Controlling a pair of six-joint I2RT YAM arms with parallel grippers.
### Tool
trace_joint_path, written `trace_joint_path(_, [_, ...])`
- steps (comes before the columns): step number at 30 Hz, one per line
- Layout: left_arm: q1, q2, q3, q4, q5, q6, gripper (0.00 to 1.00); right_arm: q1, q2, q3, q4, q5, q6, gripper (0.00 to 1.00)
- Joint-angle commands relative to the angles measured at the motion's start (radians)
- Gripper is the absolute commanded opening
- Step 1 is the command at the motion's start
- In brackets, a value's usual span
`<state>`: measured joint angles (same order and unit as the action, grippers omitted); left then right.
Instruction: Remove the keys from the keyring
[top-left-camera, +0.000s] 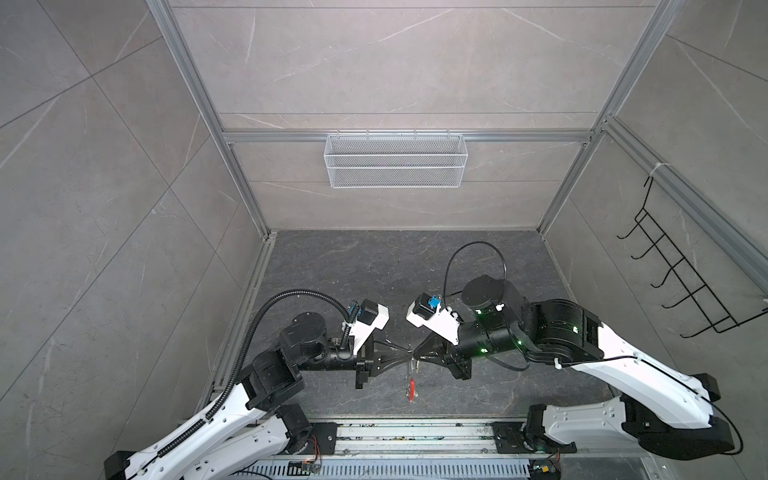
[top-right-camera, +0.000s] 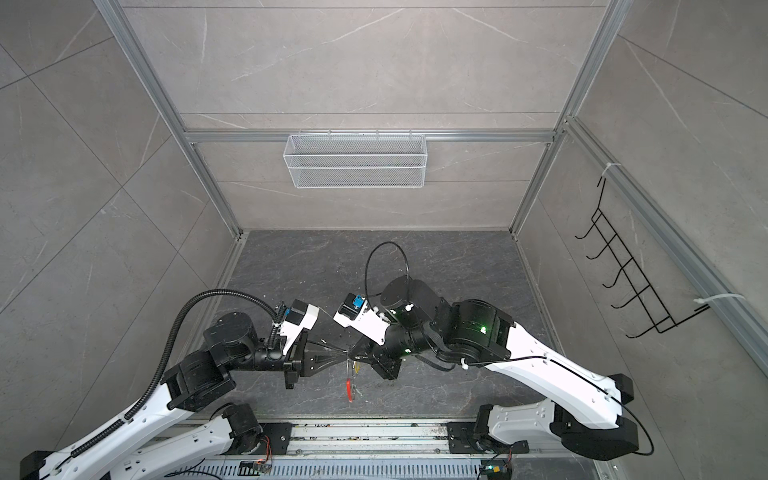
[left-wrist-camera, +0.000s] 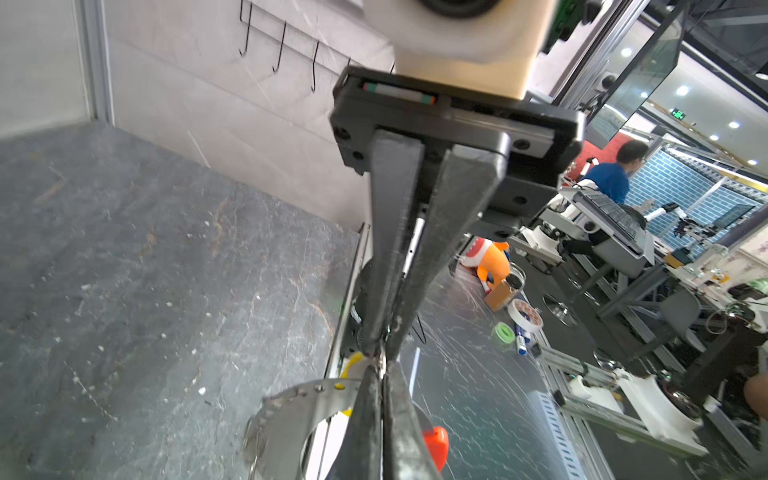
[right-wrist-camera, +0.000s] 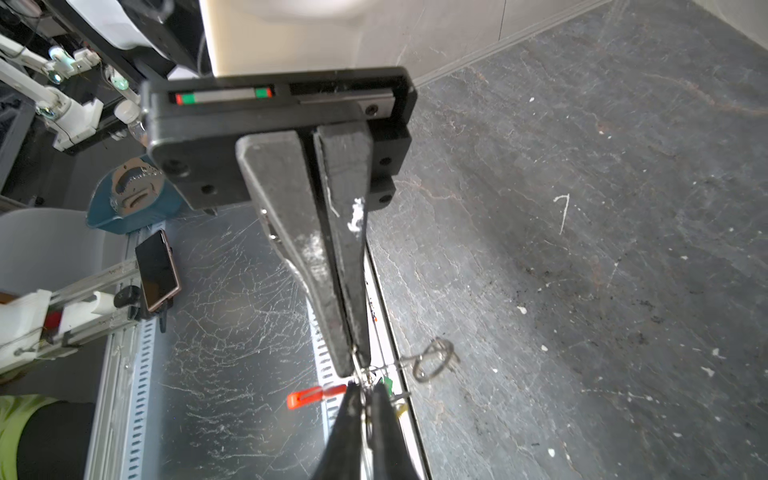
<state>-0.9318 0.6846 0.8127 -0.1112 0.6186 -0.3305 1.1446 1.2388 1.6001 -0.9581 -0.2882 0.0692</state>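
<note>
Your left fingers (left-wrist-camera: 390, 249) pinch the keyring (top-left-camera: 411, 390) above the bench (top-left-camera: 353, 270); right fingers (right-wrist-camera: 291, 232) narrow, grip unclear; both keys (right-wrist-camera: 387, 384) look unremoved

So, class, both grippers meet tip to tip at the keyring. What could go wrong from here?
1. The left gripper pinches thin wire with only its fingertips, so the keyring could slip and drop.
2. The right gripper sits right against it, so a small pull might knock the fingers together or tug the ring free.
3. The green tag and yellow tag crowd the pinch point, so a grab may catch the wrong one.
</note>
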Motion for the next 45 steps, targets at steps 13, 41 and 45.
trace_joint_path(13, [-0.001, -0.105, -0.096, 0.328, -0.082, -0.038, 0.00, 0.002, -0.311, -0.414, 0.598, 0.068, 0.046, 0.45])
trace_joint_path(41, [-0.001, -0.147, -0.181, 0.499, -0.143, -0.103, 0.00, 0.002, -0.265, -0.550, 0.918, -0.092, 0.165, 0.29])
trace_joint_path(45, [-0.002, -0.145, -0.182, 0.501, -0.144, -0.105, 0.00, 0.001, -0.260, -0.562, 0.949, -0.104, 0.185, 0.21])
